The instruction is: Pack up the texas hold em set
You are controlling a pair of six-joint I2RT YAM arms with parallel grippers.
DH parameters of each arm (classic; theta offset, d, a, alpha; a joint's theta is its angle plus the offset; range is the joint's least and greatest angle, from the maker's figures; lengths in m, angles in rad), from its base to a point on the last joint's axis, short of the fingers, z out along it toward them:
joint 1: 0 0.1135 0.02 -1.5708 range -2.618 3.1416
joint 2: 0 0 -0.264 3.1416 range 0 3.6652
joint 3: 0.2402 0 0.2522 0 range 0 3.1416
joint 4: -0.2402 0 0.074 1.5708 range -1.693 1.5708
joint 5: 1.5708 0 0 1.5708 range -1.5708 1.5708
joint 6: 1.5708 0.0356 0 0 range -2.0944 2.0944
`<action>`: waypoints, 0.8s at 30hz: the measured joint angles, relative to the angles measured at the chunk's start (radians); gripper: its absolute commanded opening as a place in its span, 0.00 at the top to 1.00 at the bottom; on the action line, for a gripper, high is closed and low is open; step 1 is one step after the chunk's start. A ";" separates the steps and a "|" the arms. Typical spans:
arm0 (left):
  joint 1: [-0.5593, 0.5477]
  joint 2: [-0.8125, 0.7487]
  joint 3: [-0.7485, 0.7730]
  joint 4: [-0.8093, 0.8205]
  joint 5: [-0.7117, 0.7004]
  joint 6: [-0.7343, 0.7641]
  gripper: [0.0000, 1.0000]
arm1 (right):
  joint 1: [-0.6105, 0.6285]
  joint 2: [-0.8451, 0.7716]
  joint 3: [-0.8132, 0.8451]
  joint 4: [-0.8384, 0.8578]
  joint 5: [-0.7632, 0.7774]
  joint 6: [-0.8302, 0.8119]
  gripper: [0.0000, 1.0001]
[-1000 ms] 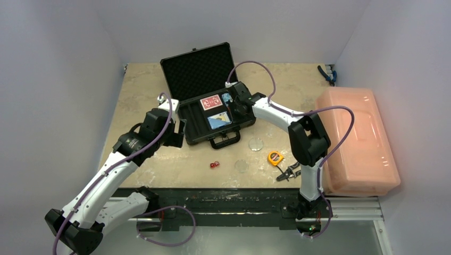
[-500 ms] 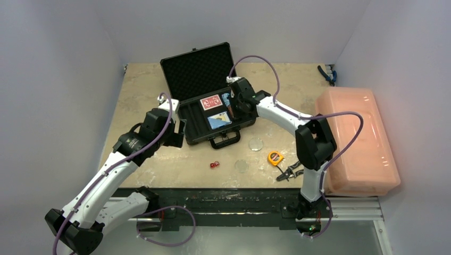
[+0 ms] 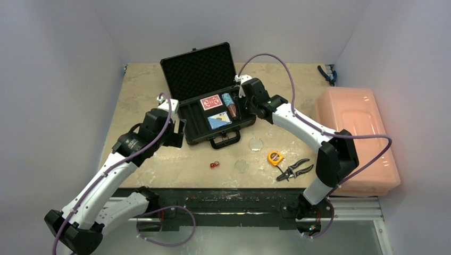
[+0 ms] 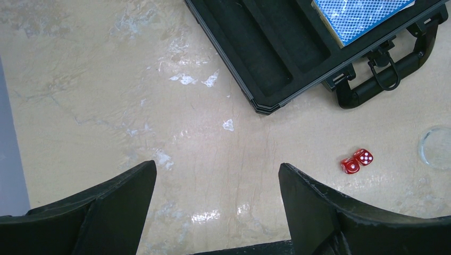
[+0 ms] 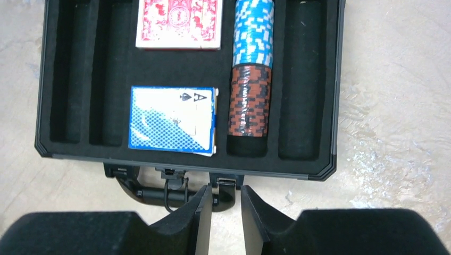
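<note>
Now that the right arm has risen above the briefcase's right side, its jaws stand slightly parted with nothing between them, where a moment ago they were closed down over the tray. That rise leaves the red chip stack [image 5: 250, 101] lying in its foam slot, end to end with the blue chip stack [image 5: 254, 32], so I judge the chips delivered and released. The red deck [image 5: 178, 24] and the blue deck [image 5: 173, 126] sit in their pockets just left of the chips. The left arm has not moved: its jaws hang wide open and empty above bare desk near the case's front left corner. Still outside the case are the red dice [image 4: 357, 161], touching each other in front of the handle, and two clear discs [image 3: 256, 143] near them. The packing looks well along, with these small pieces and the lid remaining.
</note>
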 measured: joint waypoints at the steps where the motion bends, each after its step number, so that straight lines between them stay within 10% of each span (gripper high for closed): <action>1: 0.000 -0.002 0.000 0.000 0.000 0.000 0.15 | 0.000 -0.014 -0.019 0.001 -0.007 -0.003 0.67; 24: 0.000 -0.015 0.000 -0.006 -0.011 0.000 0.15 | 0.251 -0.169 -0.278 0.063 -0.159 -0.123 0.43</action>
